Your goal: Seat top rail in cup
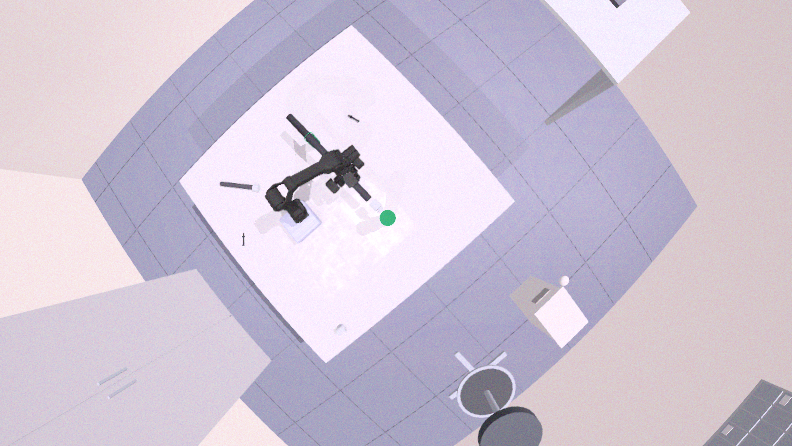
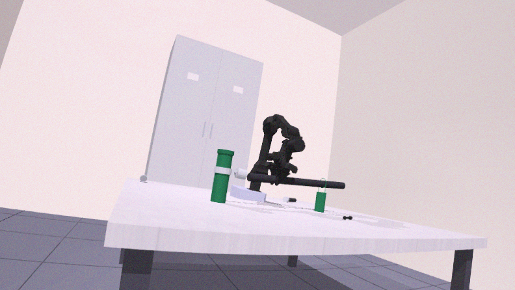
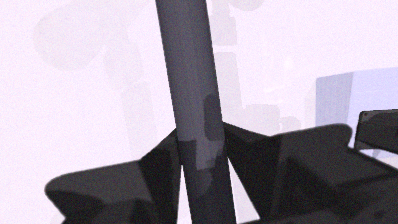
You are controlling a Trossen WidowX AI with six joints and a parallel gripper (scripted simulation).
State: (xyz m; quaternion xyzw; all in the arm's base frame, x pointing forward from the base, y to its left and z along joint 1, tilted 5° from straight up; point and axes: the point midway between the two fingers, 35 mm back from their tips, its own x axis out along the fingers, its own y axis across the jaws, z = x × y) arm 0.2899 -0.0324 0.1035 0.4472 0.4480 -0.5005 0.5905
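Note:
The dark top rail (image 1: 299, 127) (image 2: 306, 182) (image 3: 190, 75) is held level above the white table (image 1: 432, 166) (image 2: 180, 223). It runs through the green loop cap on the small green post (image 2: 320, 201). My gripper (image 1: 346, 178) (image 2: 275, 177) (image 3: 198, 128) is shut on the rail near its middle. The big green post (image 1: 387, 217) (image 2: 221, 176) carries a white brace band (image 2: 222, 170) just under its cap. The pale rail-end cup (image 1: 375, 203) (image 2: 240, 173) hangs on the band. The rail's cut end (image 1: 365, 195) (image 2: 250, 176) points at the cup, a short gap away.
A spare dark bar (image 1: 237, 185) lies left of the arm's pale base plate (image 1: 303, 228) (image 2: 248, 194). Small dark fittings (image 1: 353, 118) (image 1: 243, 238) (image 2: 346, 217) lie scattered on the table. A small pale ball (image 1: 340, 328) (image 2: 143, 177) sits near a table edge. A cabinet (image 2: 205, 115) stands behind.

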